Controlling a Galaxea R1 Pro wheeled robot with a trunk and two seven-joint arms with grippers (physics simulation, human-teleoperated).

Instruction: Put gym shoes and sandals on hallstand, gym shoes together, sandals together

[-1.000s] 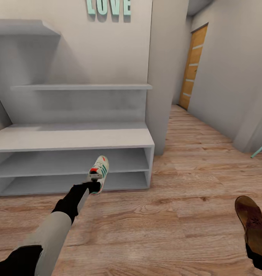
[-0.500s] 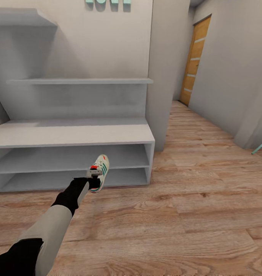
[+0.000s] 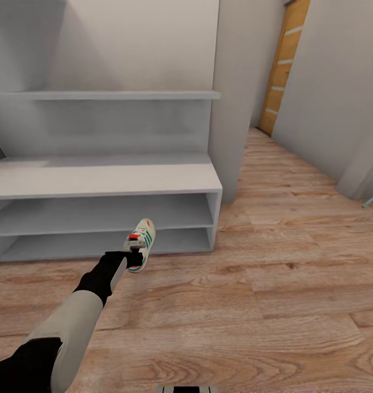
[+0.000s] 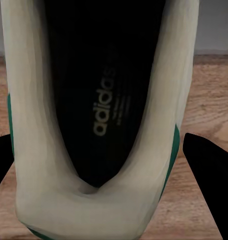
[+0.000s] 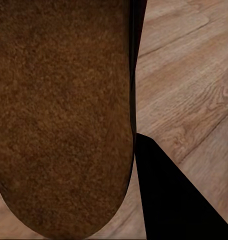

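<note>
Left hand [image 3: 133, 254] is clamped on the heel of a white lace-up gym shoe with green stripes and red-orange patches [image 3: 141, 244], lower-centre of head view, just in front of the pale grey hallstand [image 3: 99, 183]. Toe points up-right toward the lower tiers; long axis near vertical in frame. Right hand [image 5: 144, 165] grips a brown leather sandal [image 5: 59, 115]. Rack shows no shoes: nothing placed yet.

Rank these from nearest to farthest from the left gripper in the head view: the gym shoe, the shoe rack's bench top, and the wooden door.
1. The gym shoe, held in the left gripper itself.
2. The hallstand's bench top, just beyond and above the shoe.
3. The wooden door, far down the corridor on the right.
</note>
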